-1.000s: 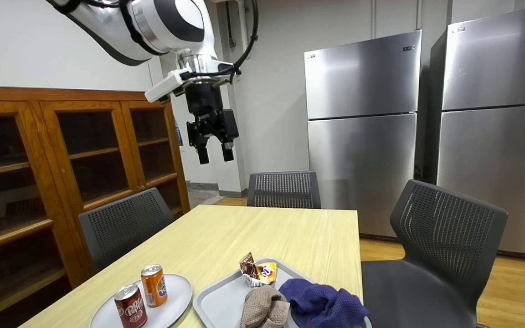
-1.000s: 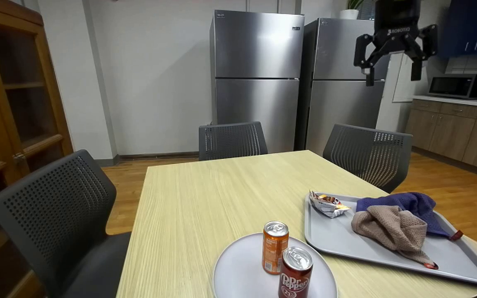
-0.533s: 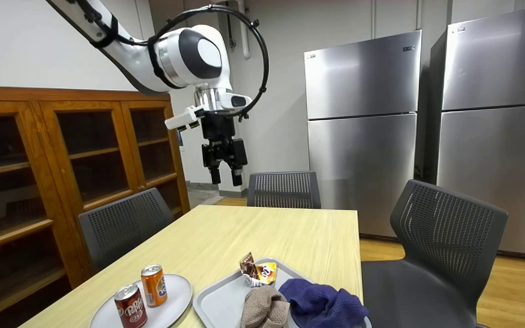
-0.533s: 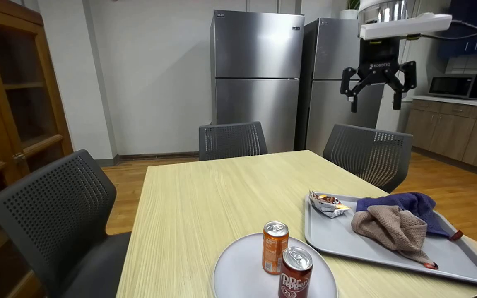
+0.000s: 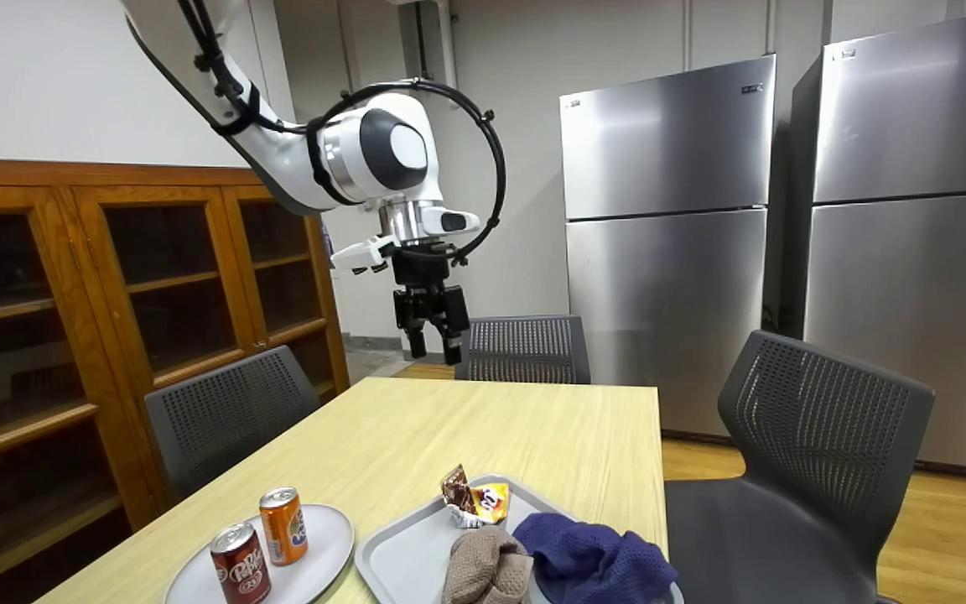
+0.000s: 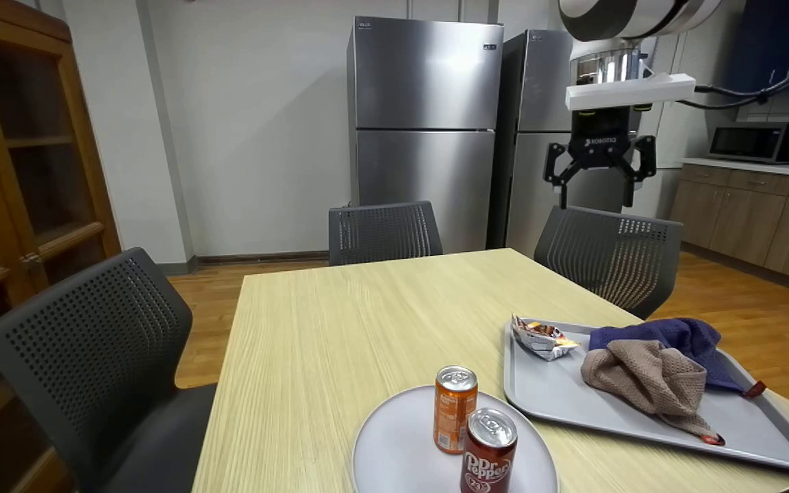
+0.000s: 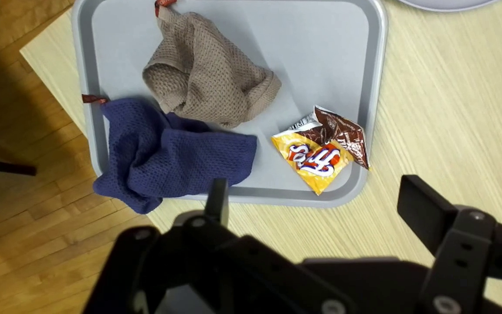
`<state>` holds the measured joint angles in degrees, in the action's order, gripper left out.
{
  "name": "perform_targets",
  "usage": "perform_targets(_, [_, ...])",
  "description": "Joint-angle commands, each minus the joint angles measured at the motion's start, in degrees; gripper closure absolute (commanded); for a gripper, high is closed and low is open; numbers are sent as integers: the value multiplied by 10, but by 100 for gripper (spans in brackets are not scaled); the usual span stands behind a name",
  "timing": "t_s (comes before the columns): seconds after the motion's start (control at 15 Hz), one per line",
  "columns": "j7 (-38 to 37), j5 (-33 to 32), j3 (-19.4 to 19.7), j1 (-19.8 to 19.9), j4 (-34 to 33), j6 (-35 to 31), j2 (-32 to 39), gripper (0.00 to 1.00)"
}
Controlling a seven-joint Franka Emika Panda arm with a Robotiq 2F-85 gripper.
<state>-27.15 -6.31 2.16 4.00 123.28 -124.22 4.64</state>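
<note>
We are seeing the claw [image 7: 314,192] spread wide, empty, higher than the tray [image 7: 325,39]; the snack packaging [image 7: 320,157] is lying at the tray corner nearest the claw.

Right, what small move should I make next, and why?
Probably ease the gripper slightly down and toward the snack packet, jaws open. It holds nothing and sits well above the tray; in the wrist view the packet shows between, but mostly ahead of, the fingers, apart from the brown cloth and blue cloth.
</note>
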Motion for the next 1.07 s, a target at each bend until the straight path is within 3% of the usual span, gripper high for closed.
perform_targets(0.0, [1, -1, 8, -9, -5, 2, 5, 0])
perform_targets(0.4, [1, -1, 8, -12, -12, 1, 11, 0])
perform_targets(0.6, [-24, 32, 4, -16, -16, 21, 27, 0])
perform_targets(1.0, [-144, 99, 14, -22, -28, -6, 90, 0])
